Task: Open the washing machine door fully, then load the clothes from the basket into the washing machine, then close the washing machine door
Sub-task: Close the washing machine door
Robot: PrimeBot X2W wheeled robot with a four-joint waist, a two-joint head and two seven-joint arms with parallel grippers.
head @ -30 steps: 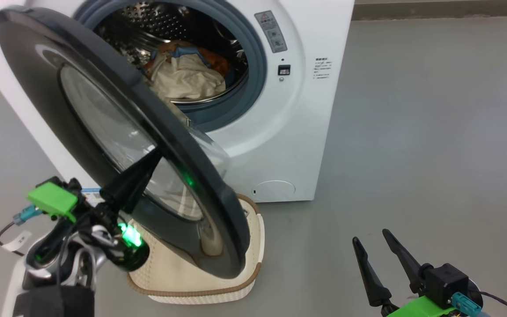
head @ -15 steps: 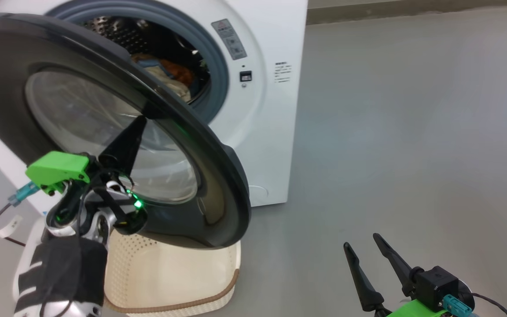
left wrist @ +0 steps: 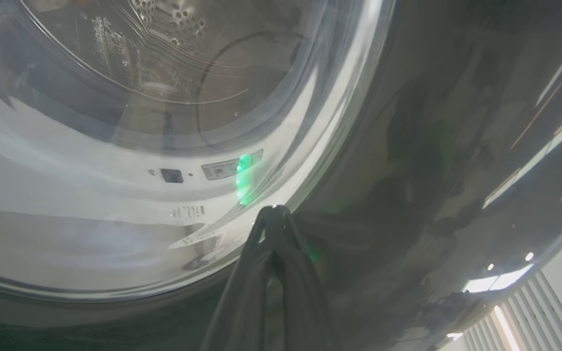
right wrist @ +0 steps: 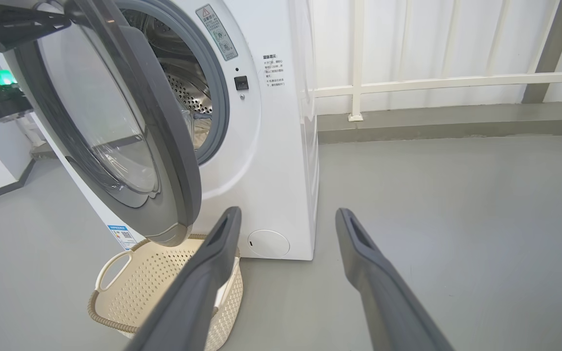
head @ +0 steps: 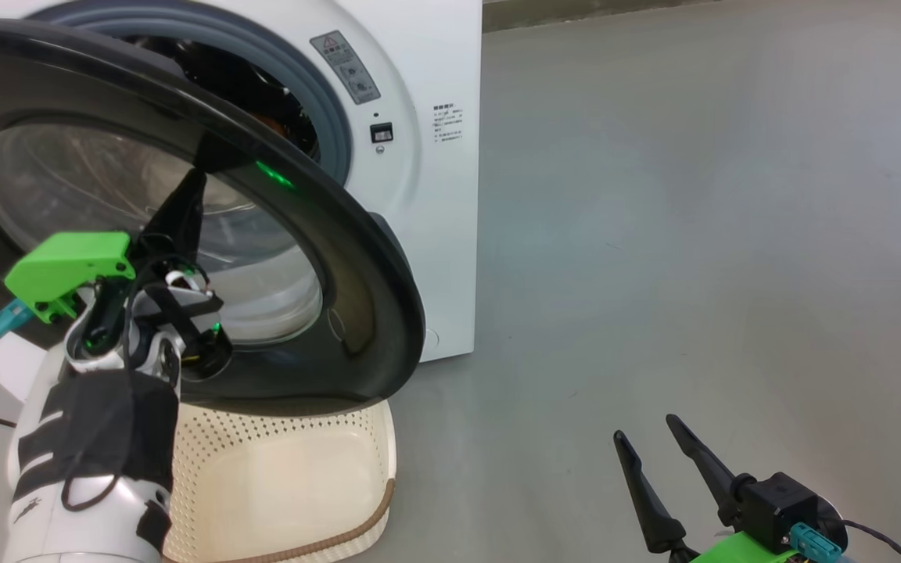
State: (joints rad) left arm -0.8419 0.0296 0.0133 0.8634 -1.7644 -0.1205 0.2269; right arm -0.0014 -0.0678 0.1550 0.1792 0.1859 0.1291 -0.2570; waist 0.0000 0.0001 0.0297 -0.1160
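The washing machine (head: 427, 234) stands at the left with its round glossy black door (head: 357, 297) partly swung across the drum opening. My left gripper (head: 197, 175) is shut with nothing in it, and its tip presses on the door's outer face beside the glass window. In the left wrist view the shut fingertips (left wrist: 273, 210) touch the dark glossy door (left wrist: 432, 146). A small orange bit of the clothes (head: 272, 122) shows in the drum past the door's rim; the rest is hidden. The cream basket (head: 278, 426) sits empty on the floor under the door. My right gripper (head: 644, 428) hangs open and empty at the lower right.
Grey floor (head: 693, 234) stretches wide to the right of the machine. In the right wrist view a white railing (right wrist: 408, 83) and a low kerb run behind the washing machine (right wrist: 271, 170), the basket (right wrist: 164, 273) lies below the door (right wrist: 173, 161), and my right gripper (right wrist: 286, 214) points at the machine's lower corner.
The door has swung further toward the drum opening with my left gripper against it and hides more of the clothes inside. The head camera has turned. The right gripper stays open.
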